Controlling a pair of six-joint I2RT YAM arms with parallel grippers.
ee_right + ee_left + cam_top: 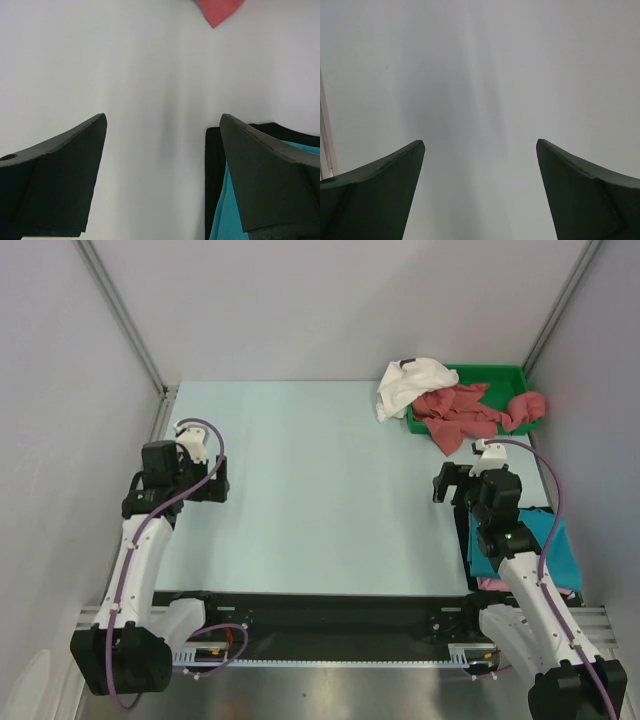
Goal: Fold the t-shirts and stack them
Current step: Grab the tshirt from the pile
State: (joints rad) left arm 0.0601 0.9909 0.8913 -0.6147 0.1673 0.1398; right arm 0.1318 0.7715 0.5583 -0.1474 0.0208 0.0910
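Note:
A white t-shirt (412, 383) hangs over the left end of the green tray (500, 372) at the back right. Several dusty red t-shirts (465, 412) lie crumpled in the tray and spill over its front. A folded teal t-shirt (555, 540) lies at the right near edge on a stack, with pink cloth (490, 583) showing below it. My right gripper (450, 480) is open and empty, just left of that stack. In the right wrist view it (163, 117) hovers over bare table, with the teal shirt (225, 215) on a black layer (214, 175) at lower right. My left gripper (208, 483) (481, 145) is open and empty over bare table at the left.
The pale table (320, 490) is walled by grey panels at the back and both sides. A tip of red shirt (217, 10) shows at the top of the right wrist view. A black rail runs along the near edge (330, 615).

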